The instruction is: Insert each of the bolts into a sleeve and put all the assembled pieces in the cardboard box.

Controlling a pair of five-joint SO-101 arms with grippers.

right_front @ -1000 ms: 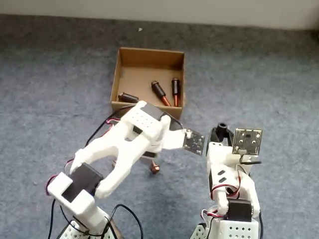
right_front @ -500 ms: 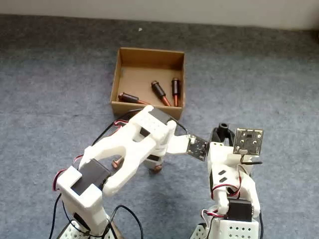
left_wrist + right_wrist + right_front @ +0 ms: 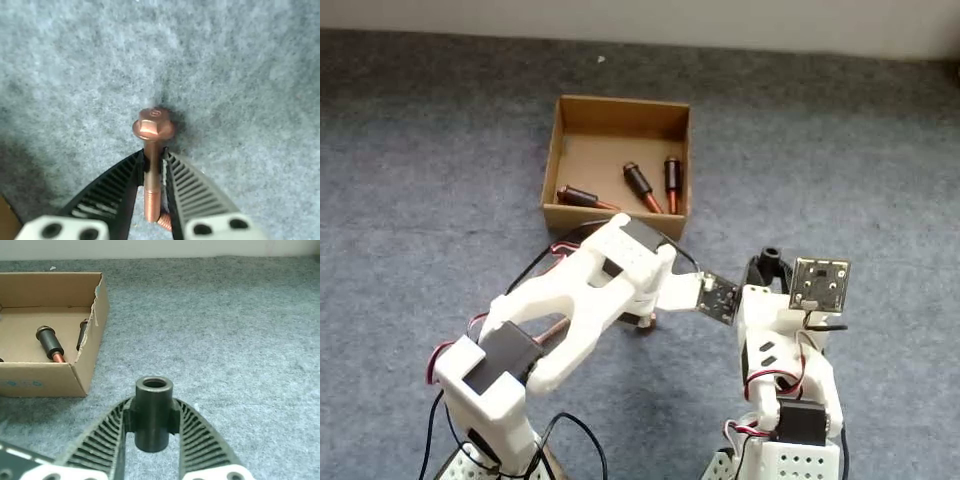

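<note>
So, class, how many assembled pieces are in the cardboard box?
3 assembled pieces: one in the cardboard box's left front corner, one mid-floor, one by its right wall; more may be hidden.

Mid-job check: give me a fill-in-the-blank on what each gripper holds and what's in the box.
The left gripper is shut on a copper ____.
The right gripper is shut on a black ____.
The cardboard box holds ____ assembled pieces.
Missing words: bolt; sleeve; three.

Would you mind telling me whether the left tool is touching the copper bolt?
Touching. The left wrist view shows the left tool closed on the copper bolt, both fingers against its shank.
</note>
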